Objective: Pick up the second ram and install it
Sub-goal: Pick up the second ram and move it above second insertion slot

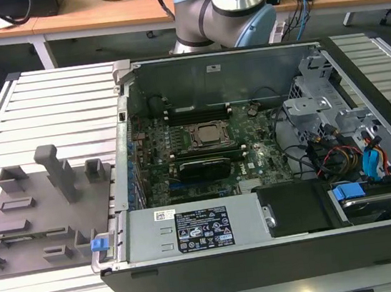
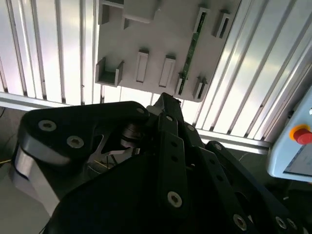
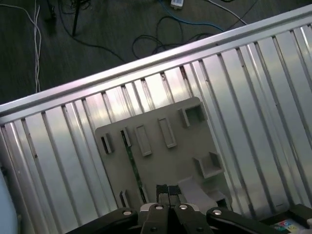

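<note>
The second ram (image 3: pixel 132 165) is a thin green stick standing on edge in holders of the grey fixture plate (image 3: pixel 161 161). It also appears as a green strip (image 2: pixel 191 48) in the second wrist view. My gripper (image 3: pixel 167 189) hangs well above the plate, off to the side of the stick and not touching it. Its two black fingertips sit pressed together with nothing between them. The black gripper body (image 2: pixel 165 146) takes up most of the second wrist view.
In the exterior view an open computer case (image 1: pixel 267 252) lies on the slatted aluminium table (image 1: pixel 50 86), its motherboard (image 1: pixel 202 145) exposed. The fixture plate (image 1: pixel 45 209) with upright blocks lies at the exterior view's left. Cables and drive bays crowd the case's right side.
</note>
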Available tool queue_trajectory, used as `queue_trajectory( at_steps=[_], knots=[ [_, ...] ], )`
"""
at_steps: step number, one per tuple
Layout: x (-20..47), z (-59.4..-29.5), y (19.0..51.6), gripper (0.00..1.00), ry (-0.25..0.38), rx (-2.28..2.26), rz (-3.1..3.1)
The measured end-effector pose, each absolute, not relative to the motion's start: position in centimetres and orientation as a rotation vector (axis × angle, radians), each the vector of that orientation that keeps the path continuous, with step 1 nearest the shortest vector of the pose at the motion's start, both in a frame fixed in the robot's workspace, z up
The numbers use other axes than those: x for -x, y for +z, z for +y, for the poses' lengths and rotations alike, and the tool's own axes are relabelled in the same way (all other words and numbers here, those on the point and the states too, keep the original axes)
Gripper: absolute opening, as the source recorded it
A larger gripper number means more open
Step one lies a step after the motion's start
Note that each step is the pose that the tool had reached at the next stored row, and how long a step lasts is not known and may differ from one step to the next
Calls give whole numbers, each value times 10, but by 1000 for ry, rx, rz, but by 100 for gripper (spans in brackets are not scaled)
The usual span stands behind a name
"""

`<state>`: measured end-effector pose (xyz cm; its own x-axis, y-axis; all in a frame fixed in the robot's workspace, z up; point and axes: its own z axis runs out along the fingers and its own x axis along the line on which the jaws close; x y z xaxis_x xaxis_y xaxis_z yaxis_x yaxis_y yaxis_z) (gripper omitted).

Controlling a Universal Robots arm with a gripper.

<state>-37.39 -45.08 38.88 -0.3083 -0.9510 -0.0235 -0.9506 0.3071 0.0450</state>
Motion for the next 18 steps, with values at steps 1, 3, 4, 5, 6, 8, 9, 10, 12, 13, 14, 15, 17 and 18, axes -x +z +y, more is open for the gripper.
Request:
queue_trajectory(
  at_steps=[1, 3, 4, 5, 6, 8, 9, 10, 12, 13, 14, 15, 17, 18],
  knots=[
    [374, -451, 389, 11, -79, -1859, -2521],
    [374, -451, 389, 11, -79, -1883, -2504],
    [374, -451, 389, 11, -78, -1905, -2486],
    [374, -451, 389, 11, -78, -1931, -2465],
    [374, -451, 389, 11, -78, -1956, -2445],
    [374, -451, 389, 11, -78, -1988, -2417],
    [374, -451, 389, 11, -78, -1998, -2409],
    [374, -451, 389, 11, -78, -2021, -2390],
    [374, -451, 389, 11, -77, -2058, -2357],
    [374, -451, 389, 11, -77, -2075, -2341],
    [374, -451, 389, 11, -77, -2096, -2321],
    [374, -451, 389, 11, -77, -2101, -2317],
    [374, -451, 389, 11, -77, -2102, -2317],
    [374, -451, 389, 11, -77, -2102, -2317]
  ],
)
